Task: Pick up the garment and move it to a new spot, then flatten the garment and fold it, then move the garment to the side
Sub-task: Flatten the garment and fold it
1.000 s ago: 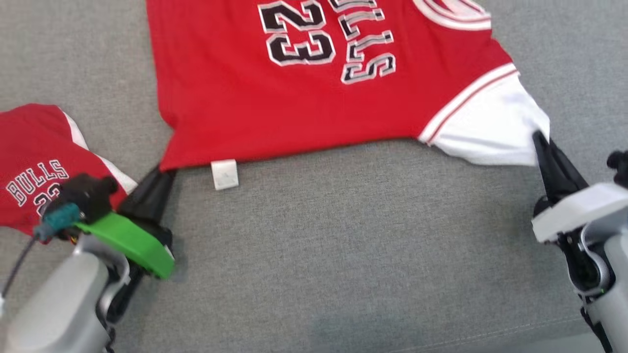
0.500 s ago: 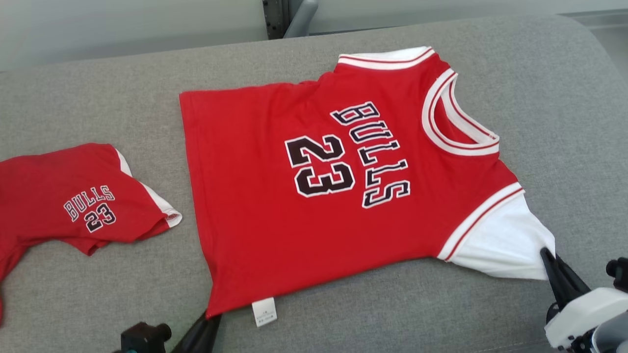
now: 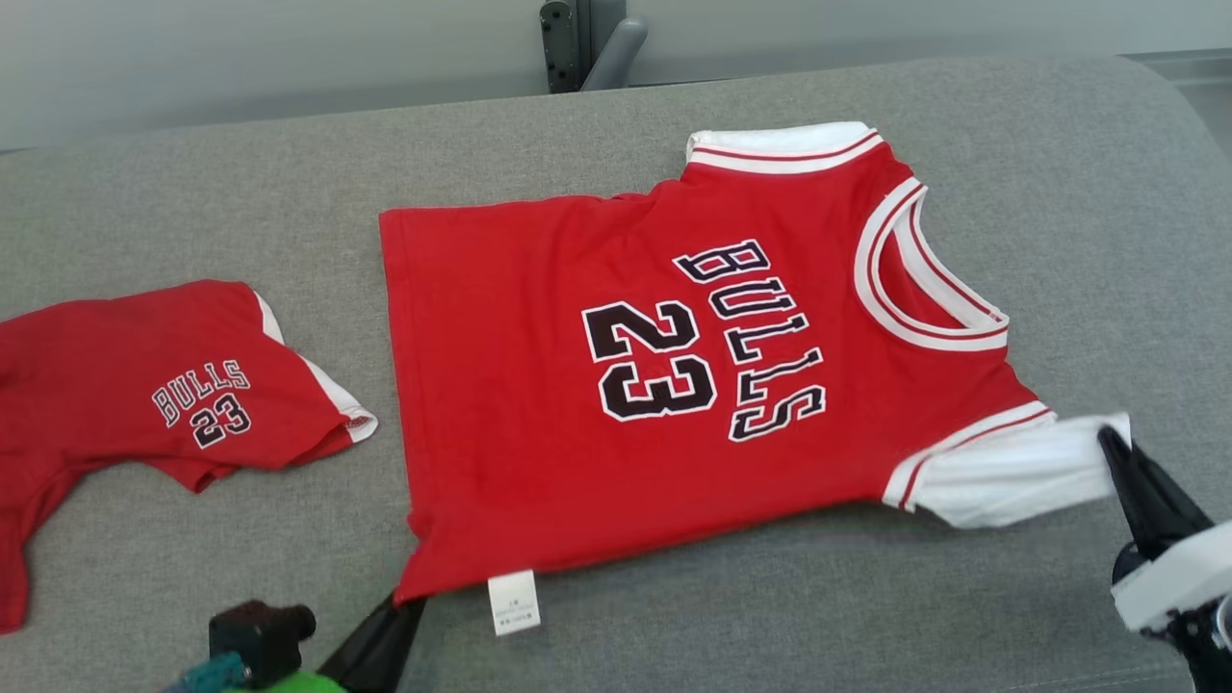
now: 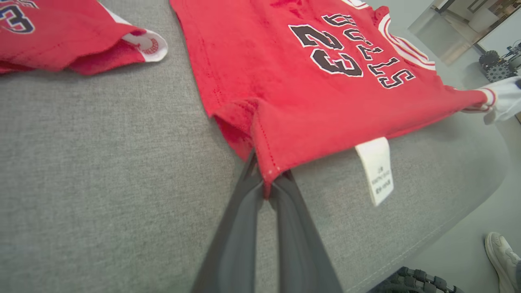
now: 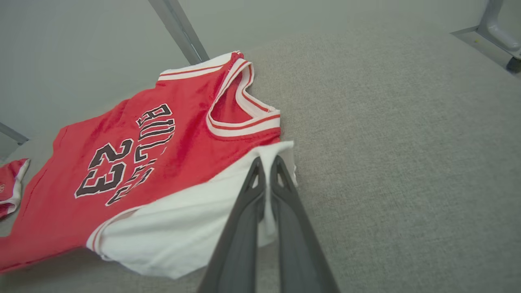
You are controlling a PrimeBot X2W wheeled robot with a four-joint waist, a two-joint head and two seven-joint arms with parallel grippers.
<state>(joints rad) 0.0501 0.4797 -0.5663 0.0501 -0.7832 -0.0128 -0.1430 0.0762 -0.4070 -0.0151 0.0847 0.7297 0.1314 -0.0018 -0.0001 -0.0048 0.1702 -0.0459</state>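
Note:
The garment [image 3: 539, 404] is a red jersey with "BULLS 23" in black and white sleeves, spread face up on the grey cushion [image 3: 770, 616]. My left gripper [image 3: 402, 606] is shut on its near hem corner, beside the white label [image 3: 512, 603]. In the left wrist view the left gripper [image 4: 266, 183] pinches that red corner of the garment [image 4: 285, 89], lifting it slightly. My right gripper [image 3: 1112, 445] is shut on the edge of the near white sleeve, which is raised off the cushion. The right wrist view shows the right gripper [image 5: 266, 169] clamping white cloth of the garment [image 5: 134, 162].
A second, smaller red garment [image 3: 125, 395] with the same print lies at the left of the cushion. A metal frame post [image 3: 577, 43] stands behind the cushion. A person's white shoe [image 4: 502, 254] is on the floor past the cushion's front edge.
The head camera tilted up, bringing the whole jersey into view. Both held corners have risen a little; the white sleeve is now pulled out taut to the right and off the cushion.

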